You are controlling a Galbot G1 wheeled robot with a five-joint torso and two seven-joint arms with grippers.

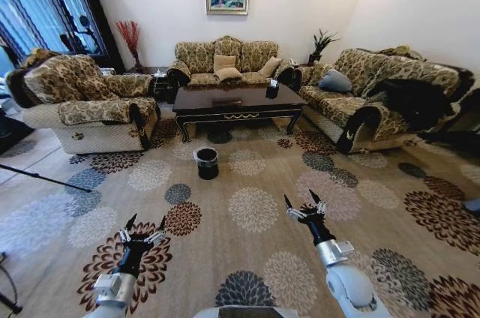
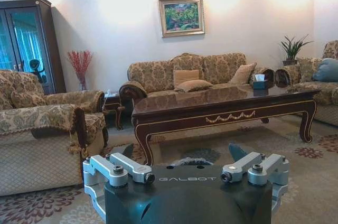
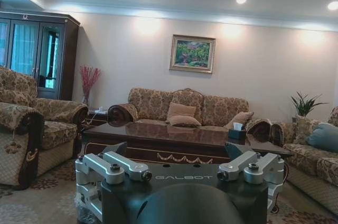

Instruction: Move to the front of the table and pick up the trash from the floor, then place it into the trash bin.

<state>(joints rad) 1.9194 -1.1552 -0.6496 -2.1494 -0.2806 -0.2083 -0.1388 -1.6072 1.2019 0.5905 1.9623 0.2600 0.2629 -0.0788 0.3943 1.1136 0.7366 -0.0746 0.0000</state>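
The table [image 1: 238,102] is seen far ahead, between the sofas, and the trash bin [image 1: 206,163] stands on the carpet just near of its left end. The left gripper [image 1: 144,229] and right gripper [image 1: 304,206] are held low and near, both released, with fingers spread and grasping nothing.

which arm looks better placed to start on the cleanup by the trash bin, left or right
Left, marginally. The trash bin stands on the carpet before the table, left of centre, nearer the left gripper side than the right gripper. Both hang open and empty, still far from it, so driving closer matters more.
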